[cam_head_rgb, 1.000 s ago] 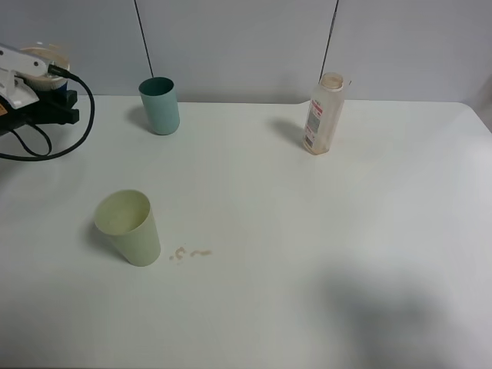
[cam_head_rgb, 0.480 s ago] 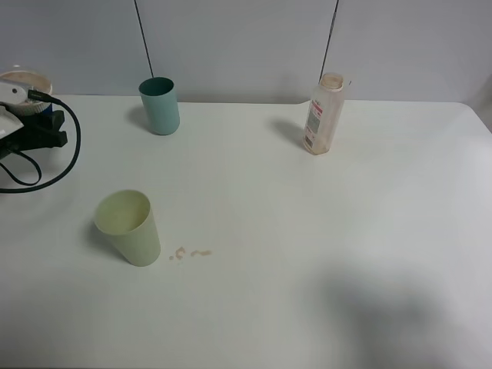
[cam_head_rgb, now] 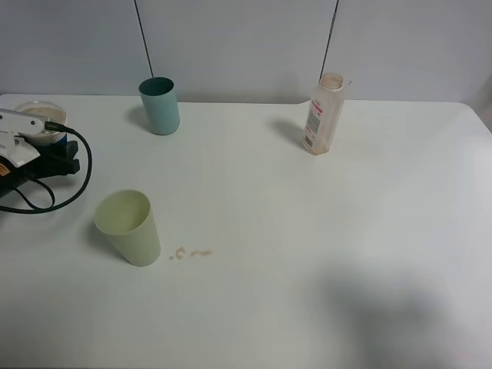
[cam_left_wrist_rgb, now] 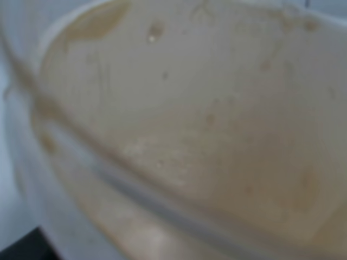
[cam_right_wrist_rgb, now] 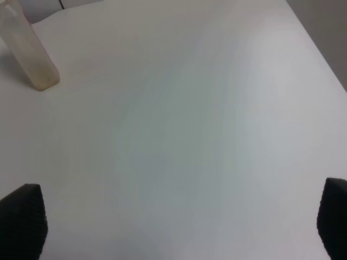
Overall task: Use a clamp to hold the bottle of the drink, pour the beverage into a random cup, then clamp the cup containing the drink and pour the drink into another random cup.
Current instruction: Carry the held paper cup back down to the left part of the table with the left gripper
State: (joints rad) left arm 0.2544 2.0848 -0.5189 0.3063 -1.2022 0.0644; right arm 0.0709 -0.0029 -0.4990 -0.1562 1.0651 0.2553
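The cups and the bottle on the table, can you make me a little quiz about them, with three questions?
1. True or false: the bottle is lying on its side.
2. Which cup stands nearer the bottle? A) the teal cup B) the pale green cup
3. Fill in: the small spill marks lie on the table right beside the ______ cup.

Key:
1. False, it stands upright with its cap off.
2. A.
3. Pale green.
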